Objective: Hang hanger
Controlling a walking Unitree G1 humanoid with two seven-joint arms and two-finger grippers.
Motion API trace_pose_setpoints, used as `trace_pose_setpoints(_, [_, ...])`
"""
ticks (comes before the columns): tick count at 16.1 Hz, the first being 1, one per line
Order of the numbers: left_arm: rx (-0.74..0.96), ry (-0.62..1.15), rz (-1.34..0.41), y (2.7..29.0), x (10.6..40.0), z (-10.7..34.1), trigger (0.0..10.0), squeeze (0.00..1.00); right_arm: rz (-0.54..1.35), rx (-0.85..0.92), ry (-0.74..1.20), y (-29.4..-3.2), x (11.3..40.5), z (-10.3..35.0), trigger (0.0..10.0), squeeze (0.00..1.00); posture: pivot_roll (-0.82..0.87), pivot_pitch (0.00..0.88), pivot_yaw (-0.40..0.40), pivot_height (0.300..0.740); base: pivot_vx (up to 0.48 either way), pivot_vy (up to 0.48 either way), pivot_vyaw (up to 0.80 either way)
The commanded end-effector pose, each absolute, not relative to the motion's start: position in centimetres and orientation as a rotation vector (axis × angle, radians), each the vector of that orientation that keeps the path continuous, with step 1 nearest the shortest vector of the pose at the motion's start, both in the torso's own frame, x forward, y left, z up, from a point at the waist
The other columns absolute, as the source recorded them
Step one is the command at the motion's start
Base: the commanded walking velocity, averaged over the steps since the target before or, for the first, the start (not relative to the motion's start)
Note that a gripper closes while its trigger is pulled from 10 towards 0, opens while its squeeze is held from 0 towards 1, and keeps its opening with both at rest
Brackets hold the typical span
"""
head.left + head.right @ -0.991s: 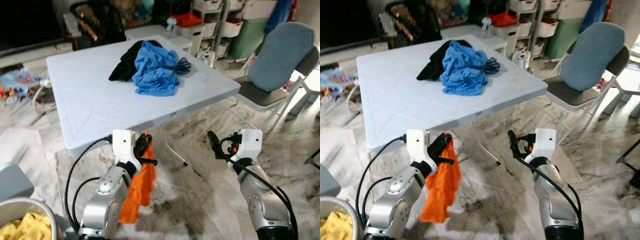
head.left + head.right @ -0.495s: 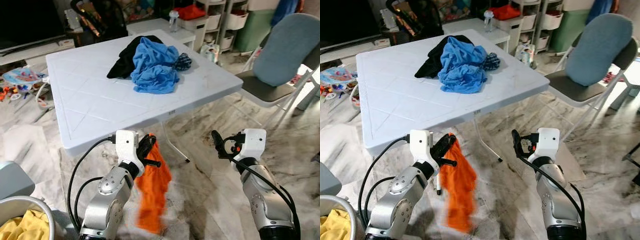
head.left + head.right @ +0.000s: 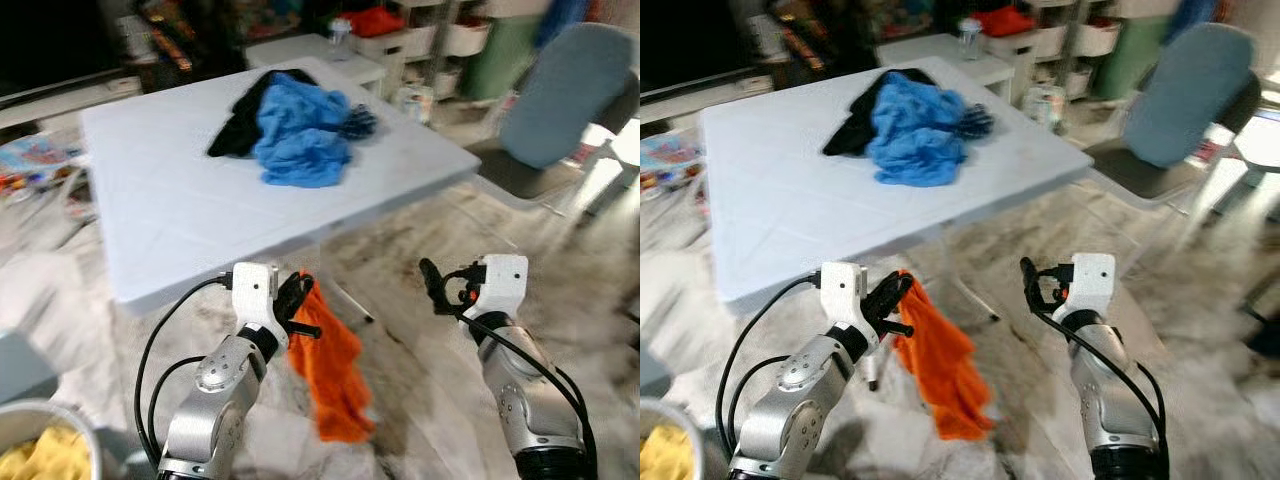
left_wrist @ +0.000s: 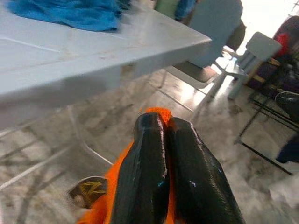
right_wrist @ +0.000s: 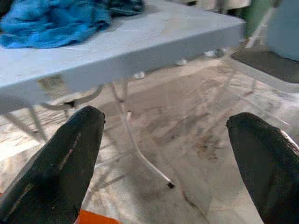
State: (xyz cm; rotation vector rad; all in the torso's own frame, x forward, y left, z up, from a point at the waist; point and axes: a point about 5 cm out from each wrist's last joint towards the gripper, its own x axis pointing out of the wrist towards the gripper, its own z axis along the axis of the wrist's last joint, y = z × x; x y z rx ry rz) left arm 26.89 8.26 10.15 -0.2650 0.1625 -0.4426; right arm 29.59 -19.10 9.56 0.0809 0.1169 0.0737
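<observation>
My left gripper [image 3: 297,302] is shut on an orange cloth [image 3: 335,375], which hangs from it and swings out to the right, just below the near edge of the white table [image 3: 160,200]. In the left wrist view the two black fingers [image 4: 145,177] press together with orange cloth [image 4: 159,113] showing past their tips. My right gripper [image 3: 432,280] is held up at the same height, open and empty; its fingers [image 5: 70,158] stand wide apart in the right wrist view. No hanger can be made out.
A blue garment [image 3: 300,135] on a black one [image 3: 235,125] lies on the table's far side. A folding chair with a blue-grey cushion [image 3: 560,95] stands at the right. Storage drawers [image 3: 440,40] line the back. A basket with yellow cloth [image 3: 35,455] is at bottom left.
The view has shifted and blurred, so the camera is moving. The hanging orange cloth has swung further to the right under my left gripper. Both grippers keep their poses.
</observation>
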Motion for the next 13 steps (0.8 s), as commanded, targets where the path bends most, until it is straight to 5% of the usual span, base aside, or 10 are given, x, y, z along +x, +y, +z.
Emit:
trace_pose_setpoints(1, [-0.262, 0.147, -0.434, 8.28, 26.98, 10.59, 10.0, 0.0, 0.071, 0.076, 0.124, -19.24, 29.7, 9.47, 10.0, 0.0, -0.12, 0.0, 0.01, 0.74, 0.0, 0.0, -0.8])
trace_pose_setpoints(13, [-0.303, 0.139, -0.502, 7.63, 26.67, 10.71, 10.0, 0.0, 0.062, 0.072, 0.127, -19.46, 29.59, 9.39, 10.0, 0.0, -0.13, 0.0, 0.013, 0.74, 0.021, 0.0, -0.8])
